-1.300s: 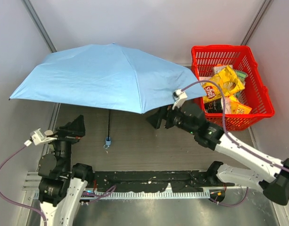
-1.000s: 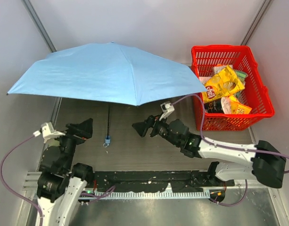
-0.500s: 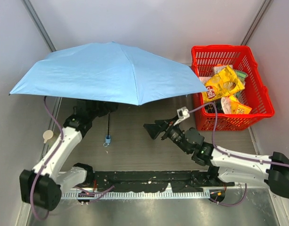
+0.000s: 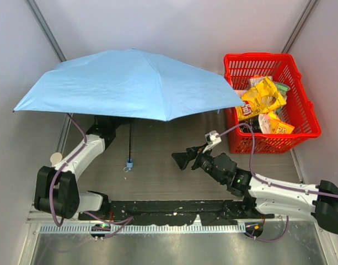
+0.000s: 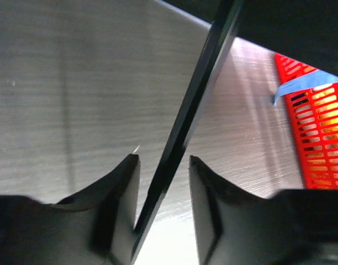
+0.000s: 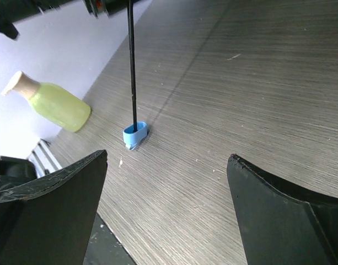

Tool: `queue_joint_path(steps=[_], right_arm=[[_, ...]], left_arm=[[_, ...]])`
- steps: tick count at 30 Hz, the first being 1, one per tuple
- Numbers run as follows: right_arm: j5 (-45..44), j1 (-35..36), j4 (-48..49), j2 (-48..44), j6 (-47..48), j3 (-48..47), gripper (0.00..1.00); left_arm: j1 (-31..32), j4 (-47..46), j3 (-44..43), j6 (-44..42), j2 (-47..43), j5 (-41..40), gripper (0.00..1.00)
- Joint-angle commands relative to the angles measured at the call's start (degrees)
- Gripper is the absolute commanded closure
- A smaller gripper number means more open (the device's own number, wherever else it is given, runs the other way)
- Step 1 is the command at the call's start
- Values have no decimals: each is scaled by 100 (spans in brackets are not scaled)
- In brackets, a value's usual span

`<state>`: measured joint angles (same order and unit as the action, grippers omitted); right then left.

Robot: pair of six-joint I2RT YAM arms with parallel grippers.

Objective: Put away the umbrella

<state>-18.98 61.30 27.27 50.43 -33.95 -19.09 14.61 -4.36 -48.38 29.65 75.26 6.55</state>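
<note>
Grey wood-grain tabletop (image 4: pixel 157 149), pale plain walls (image 4: pixel 185 27) with dark corner strips (image 4: pixel 45 28), perforated metal rail (image 4: pixel 174 228) along the near edge

left gripper (image 5: pixel 163 163): from the top camera you won't see its fingers at all, they're tucked under the umbrella (image 4: pixel 130 83) canopy. Its own wrist camera just gives you blurry dark fingertips.
shaft (image 4: pixel 129 144): the upper part is hidden by the canopy. Up close it's a blurry black bar cut off at both ends, and you can't tell if a pad touches it.
bottle (image 6: pixel 50 105): from above, only the cap peeks out.
basket (image 5: pixel 317 127): chopped by the right edge in the left wrist view.
handle (image 6: pixel 134 135): loop's too small to make out.
right gripper (image 6: pixel 167 157): fingers run off the bottom edge.
</note>
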Motion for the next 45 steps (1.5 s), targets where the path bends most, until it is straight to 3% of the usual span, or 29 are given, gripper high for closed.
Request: queue_joint_path(steps=[1, 4, 6, 13, 17, 24, 32, 34, 36, 37, 38, 42, 45], right_arm=[[-10, 31, -81, 334, 345, -393, 6], [105, 23, -11, 607, 320, -595, 7], [228, 23, -11, 818, 337, -788, 7], [509, 14, -669, 1617, 381, -2009, 5], [859, -74, -1328, 2031, 346, -3011, 4], [1810, -478, -1005, 2936, -304, -4067, 5], [1934, -470, -486, 3447, -603, -4410, 26], [2039, -461, -144, 3447, -630, -4349, 43], [2153, -426, 128, 3412, -673, -4235, 73], [2179, -417, 199, 3377, -700, -4121, 82], [2188, -417, 374, 3350, -770, -3972, 99], [2311, -399, 1251, 3157, -929, -3428, 99], [2661, -399, 2009, 2999, -990, -3066, 99]], left_arm=[[-20, -1251, -84, -20, -214, 435, 66], [-20, -1287, -276, -91, -205, 716, 90], [-2, -1190, -426, -73, -249, 848, 99], [7, -1304, -777, 392, -723, 1208, 100], [42, -778, -1225, 620, -960, 1270, 100], [235, -566, -1446, 1324, -1303, 1376, 100], [657, -57, -1552, 1676, -1655, 1208, 100], [718, 49, -1499, 1676, -1778, 1226, 100], [719, 67, -1377, 1737, -1945, 1226, 100], [719, 67, -1315, 1763, -2032, 1226, 100], [727, 58, -1245, 1825, -2103, 1226, 100], [719, -151, -859, 2342, -2367, 1270, 97], [719, -731, -428, 2878, -2525, 1376, 64]])
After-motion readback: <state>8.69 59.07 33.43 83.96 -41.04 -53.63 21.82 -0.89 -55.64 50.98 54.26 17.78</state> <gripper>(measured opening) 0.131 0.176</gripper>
